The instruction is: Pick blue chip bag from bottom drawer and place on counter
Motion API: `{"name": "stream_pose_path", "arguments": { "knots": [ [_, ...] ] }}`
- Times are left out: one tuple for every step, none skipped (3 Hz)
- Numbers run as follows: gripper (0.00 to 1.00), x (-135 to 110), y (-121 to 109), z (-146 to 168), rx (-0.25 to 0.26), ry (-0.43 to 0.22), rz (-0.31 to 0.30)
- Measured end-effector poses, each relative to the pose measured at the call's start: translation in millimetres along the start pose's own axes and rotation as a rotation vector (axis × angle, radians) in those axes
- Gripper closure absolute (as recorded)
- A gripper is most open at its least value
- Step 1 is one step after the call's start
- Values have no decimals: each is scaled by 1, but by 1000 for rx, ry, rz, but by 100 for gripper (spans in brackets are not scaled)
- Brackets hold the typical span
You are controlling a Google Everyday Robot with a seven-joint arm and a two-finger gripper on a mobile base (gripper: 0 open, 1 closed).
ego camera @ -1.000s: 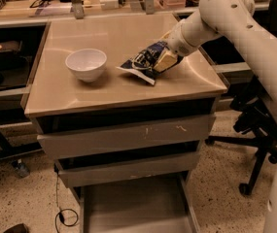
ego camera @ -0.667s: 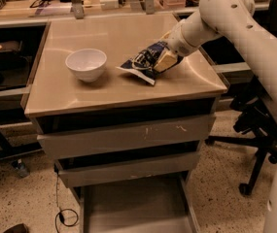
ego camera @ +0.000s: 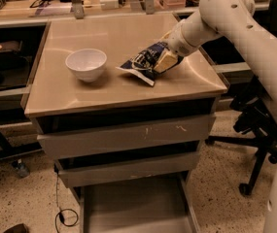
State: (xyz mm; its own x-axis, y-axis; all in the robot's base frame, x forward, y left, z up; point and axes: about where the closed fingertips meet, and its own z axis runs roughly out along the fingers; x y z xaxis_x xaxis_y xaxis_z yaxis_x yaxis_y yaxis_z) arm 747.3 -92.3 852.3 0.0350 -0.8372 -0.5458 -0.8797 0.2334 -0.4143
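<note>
Speckled flooring [ego camera: 225,183] is filling the nearest part of my view. Down there the deep grey-beige metal bottom drawer [ego camera: 133,210] is standing pulled out, and I am seeing no bag on the part of its floor that shows. Above it the two shallower scratched drawer fronts [ego camera: 128,135] are sitting closed.

Moving up, the glossy beige-grey square surface [ego camera: 118,38] of the cabinet is carrying a small white round bowl [ego camera: 86,64] on its left half. The small crinkled dark-blue foil chip bag [ego camera: 145,62] is lying to the right of the bowl, a little apart from it. Its pale sealed edge is touching the surface and its right end is lifting slightly.

The two-finger pincer [ego camera: 166,59] on the white robot arm [ego camera: 235,23] is reaching in from the right, low over the surface. As far as I am making out, it is releasing that raised right end of the bag.

I am judging that I am at the placing step, with the bag already out of the drawer and on the surface. The next move is calling for drawing the pincer up and back to the right without dragging the light foil along or nudging the bowl.

Farther back, a long cluttered wooden desk [ego camera: 31,6] is running behind the cabinet.
</note>
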Motion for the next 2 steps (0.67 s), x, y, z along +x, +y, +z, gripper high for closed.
{"name": "stream_pose_path", "arguments": {
  "knots": [
    [0, 0, 0, 0, 0, 0, 0],
    [0, 0, 0, 0, 0, 0, 0]
  ]
}}
